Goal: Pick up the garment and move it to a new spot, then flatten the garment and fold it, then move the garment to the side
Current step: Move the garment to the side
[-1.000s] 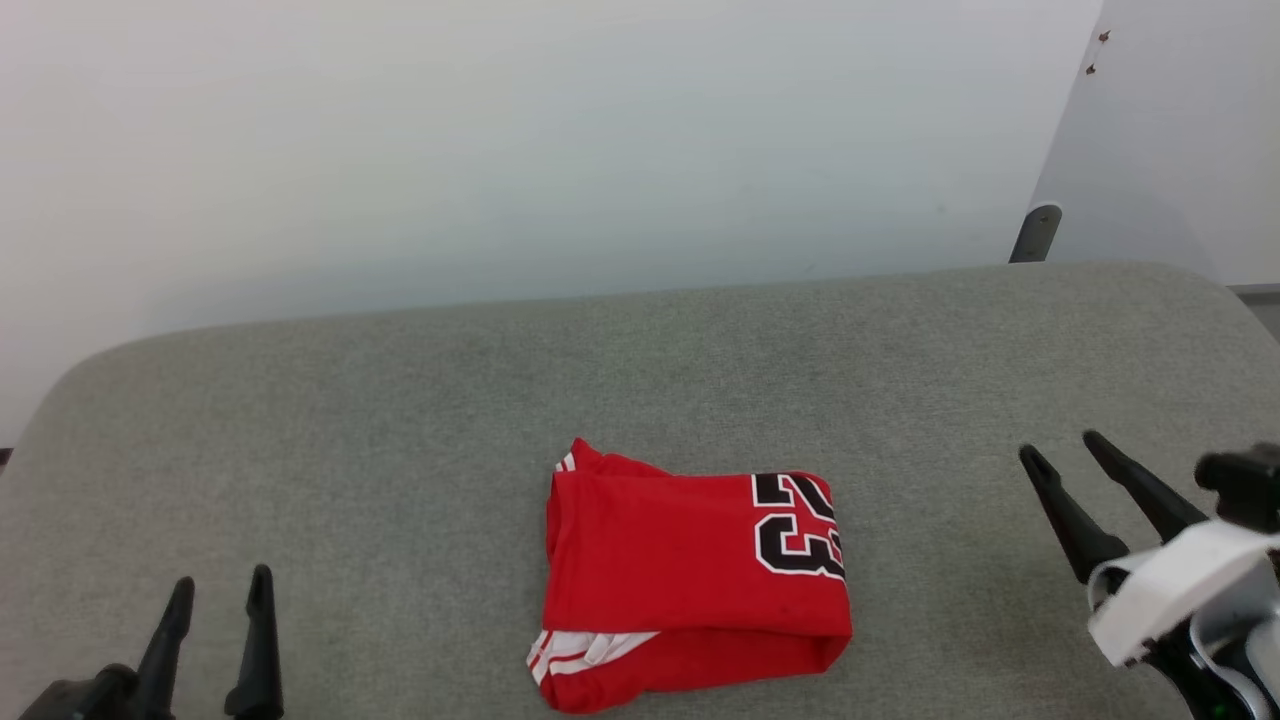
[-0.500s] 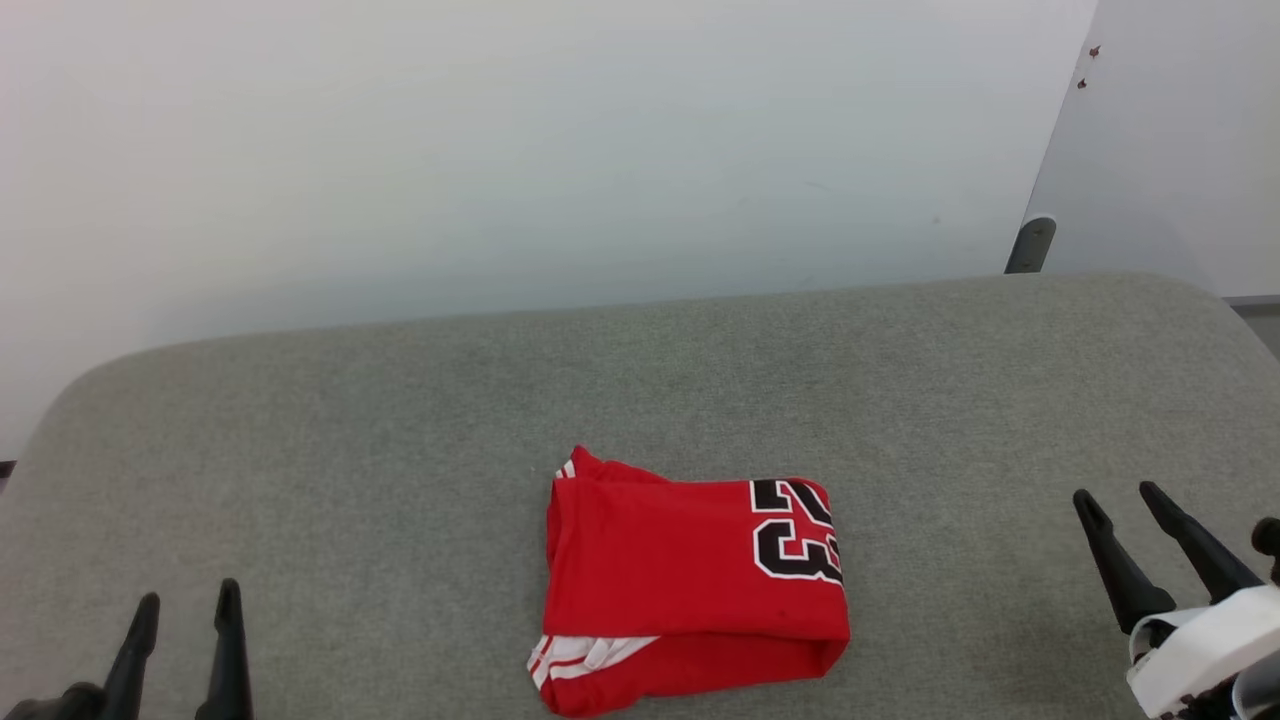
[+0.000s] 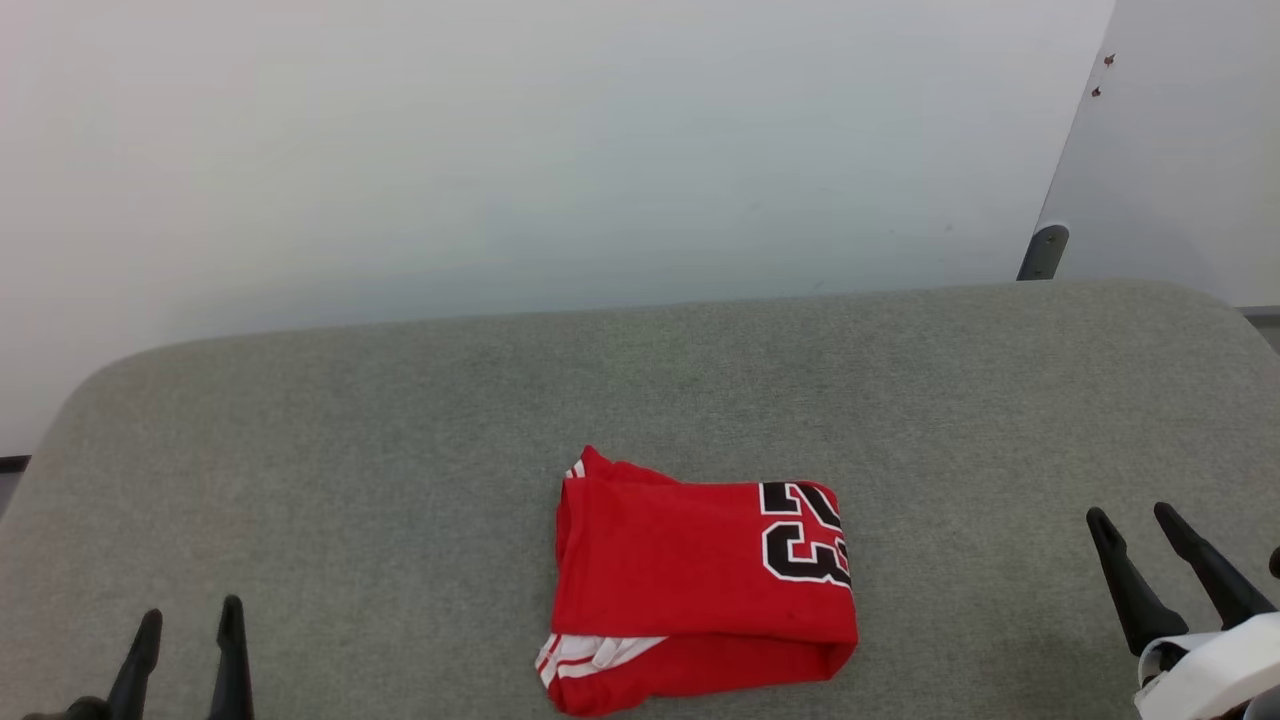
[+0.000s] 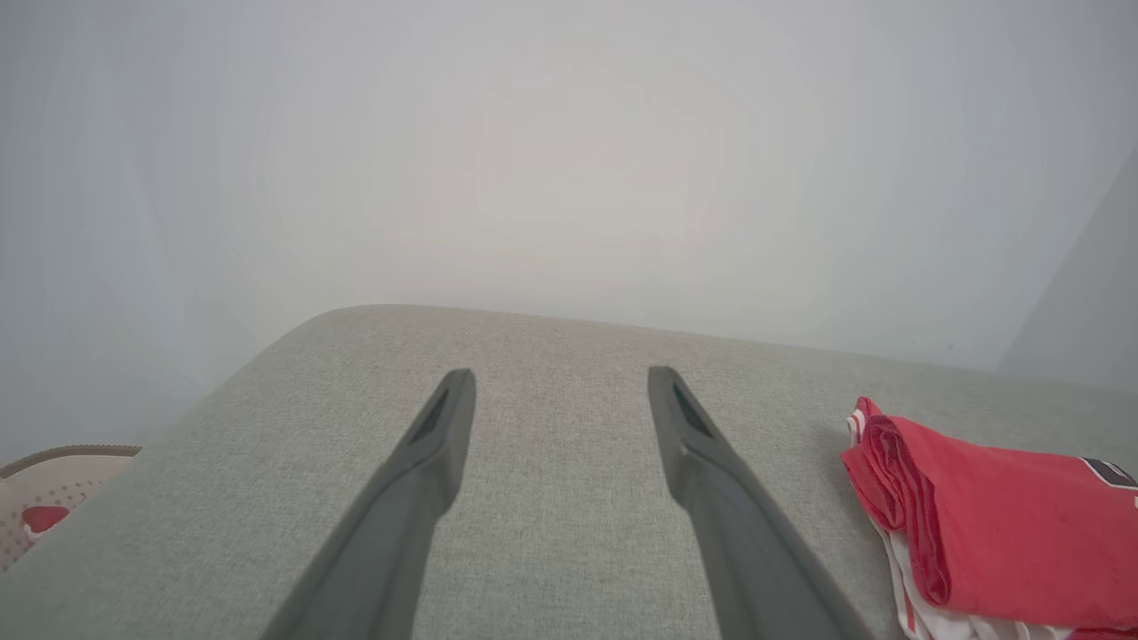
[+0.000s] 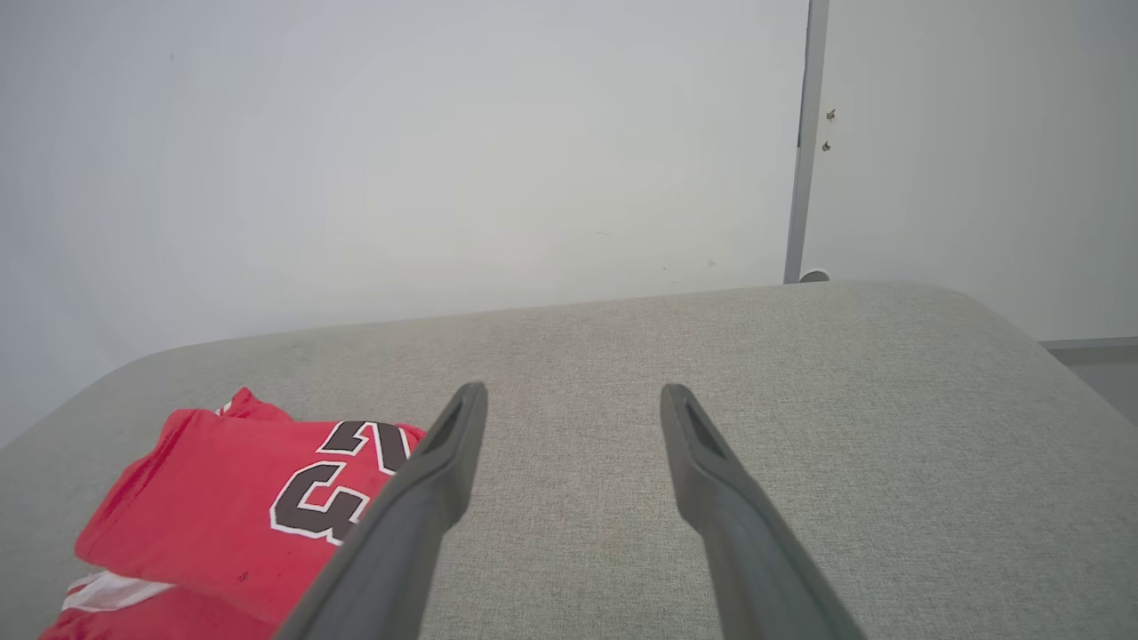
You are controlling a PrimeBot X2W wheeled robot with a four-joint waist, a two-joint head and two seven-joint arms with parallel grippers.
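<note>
Red folded jersey (image 3: 690, 580), black-and-white numerals, on grey fabric surface (image 3: 350, 450); left gripper (image 3: 192, 608) and right gripper (image 3: 1130, 512) flank it, wide open, empty. Moving it aside probably requires pinching all layers together.

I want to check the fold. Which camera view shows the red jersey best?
Head view: the folded red jersey is seen almost whole from above, number and striped sleeve included. Left wrist view catches one bunched end; right wrist view crops its near part.
</note>
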